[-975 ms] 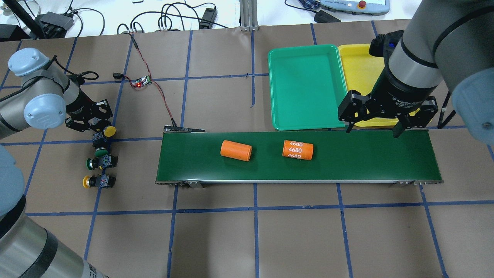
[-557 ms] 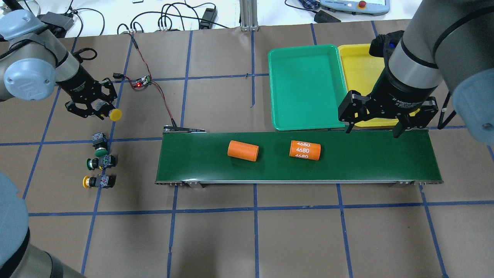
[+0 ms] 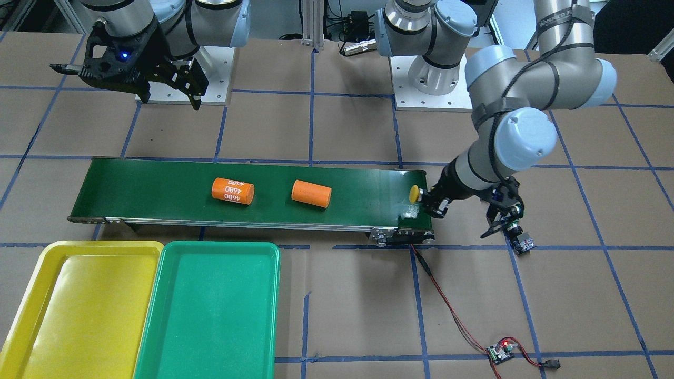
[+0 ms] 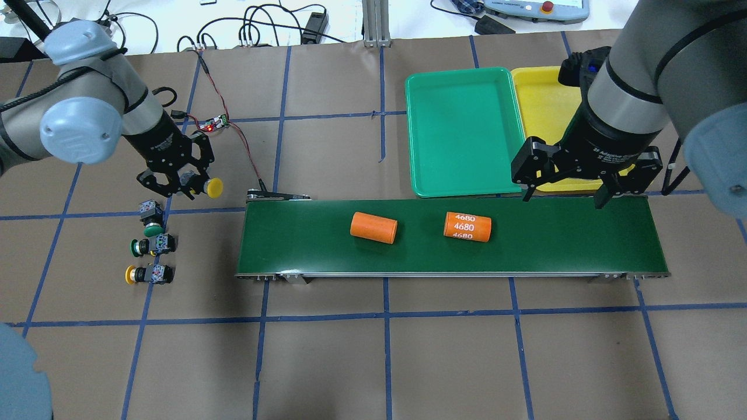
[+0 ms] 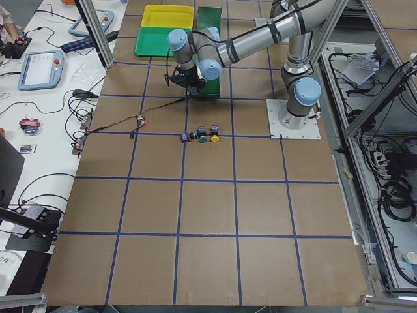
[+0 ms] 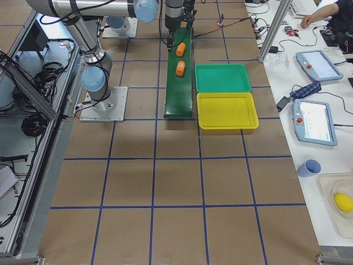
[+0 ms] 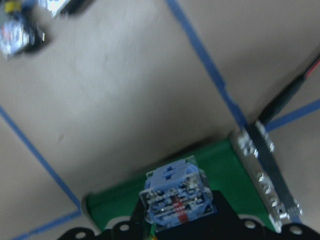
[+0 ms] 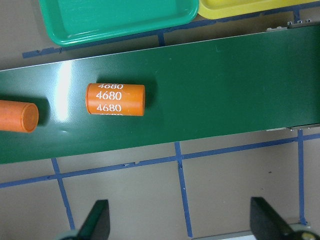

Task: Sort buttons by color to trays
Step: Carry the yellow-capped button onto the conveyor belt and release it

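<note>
My left gripper (image 4: 188,185) is shut on a yellow button (image 4: 213,186) and holds it in the air just off the left end of the belt. In the left wrist view its grey-blue contact block (image 7: 175,194) fills the jaws. Two green buttons (image 4: 153,224) (image 4: 146,245) and a yellow button (image 4: 149,274) lie in a column on the paper below it. My right gripper (image 4: 565,195) hangs open over the belt's far right edge, in front of the empty green tray (image 4: 461,131) and yellow tray (image 4: 543,99).
A dark-green conveyor belt (image 4: 554,239) carries a plain orange cylinder (image 4: 374,227) and one marked "4680" (image 4: 467,226). A small circuit board (image 4: 216,121) with a red wire runs to the belt's left end. Cables lie along the table's far edge.
My left gripper lifted the yellow button off the paper and carried it right, toward the belt's left end. Both orange cylinders drifted right along the belt. The right arm stayed still.
</note>
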`<state>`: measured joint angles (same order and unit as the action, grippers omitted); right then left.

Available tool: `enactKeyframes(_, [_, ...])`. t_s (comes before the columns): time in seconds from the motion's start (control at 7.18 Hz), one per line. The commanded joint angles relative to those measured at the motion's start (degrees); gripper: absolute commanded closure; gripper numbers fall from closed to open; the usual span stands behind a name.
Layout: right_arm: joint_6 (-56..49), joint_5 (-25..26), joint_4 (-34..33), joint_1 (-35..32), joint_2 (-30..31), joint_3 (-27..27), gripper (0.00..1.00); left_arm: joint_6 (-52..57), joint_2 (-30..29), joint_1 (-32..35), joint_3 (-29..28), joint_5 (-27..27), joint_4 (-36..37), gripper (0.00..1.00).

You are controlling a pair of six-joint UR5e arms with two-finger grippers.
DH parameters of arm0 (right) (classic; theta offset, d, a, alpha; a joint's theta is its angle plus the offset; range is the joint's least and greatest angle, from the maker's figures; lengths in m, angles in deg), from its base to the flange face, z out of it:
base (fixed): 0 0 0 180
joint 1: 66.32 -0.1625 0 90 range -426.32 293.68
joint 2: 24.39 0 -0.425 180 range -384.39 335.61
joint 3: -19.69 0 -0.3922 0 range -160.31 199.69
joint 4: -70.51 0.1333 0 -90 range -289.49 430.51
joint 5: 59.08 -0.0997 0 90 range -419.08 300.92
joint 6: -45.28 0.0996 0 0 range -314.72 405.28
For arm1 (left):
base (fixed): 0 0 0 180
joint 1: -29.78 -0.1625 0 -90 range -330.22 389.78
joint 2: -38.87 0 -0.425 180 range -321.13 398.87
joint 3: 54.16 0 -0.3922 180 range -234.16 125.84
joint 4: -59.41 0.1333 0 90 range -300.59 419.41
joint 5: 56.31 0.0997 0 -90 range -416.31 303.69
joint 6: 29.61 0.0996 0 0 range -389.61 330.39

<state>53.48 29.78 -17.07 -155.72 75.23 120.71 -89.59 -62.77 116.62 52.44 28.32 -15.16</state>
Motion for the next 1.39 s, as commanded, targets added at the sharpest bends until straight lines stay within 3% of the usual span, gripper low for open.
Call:
enactKeyframes(0.0, [0.1,0.0,0.0,0.0,0.0,0.0,0.00,-11.8,-0.7,6.0,2.2,-0.4,6.7,0.97])
enactKeyframes(0.28, [0.1,0.1,0.0,0.1,0.0,0.0,0.00,-14.4,-0.7,6.4,5.1,-0.3,8.1,0.77])
enactKeyframes(0.42, [-0.2,0.1,0.0,0.4,0.0,-0.1,0.00,-14.9,-1.1,6.2,5.7,-0.3,10.9,0.48])
enactKeyframes(0.56, [0.1,0.2,0.4,0.4,0.0,0.0,0.00,-13.9,-1.1,5.8,5.3,-0.2,12.3,0.03])
enactKeyframes(0.97, [4.1,0.1,-0.2,1.4,0.7,-0.2,0.00,-2.4,2.2,0.8,2.7,-0.5,10.6,0.00])
enactKeyframes(1.25, [9.9,0.1,0.2,1.1,1.2,-0.1,0.00,23.7,2.9,-11.4,2.4,0.2,8.0,0.00])
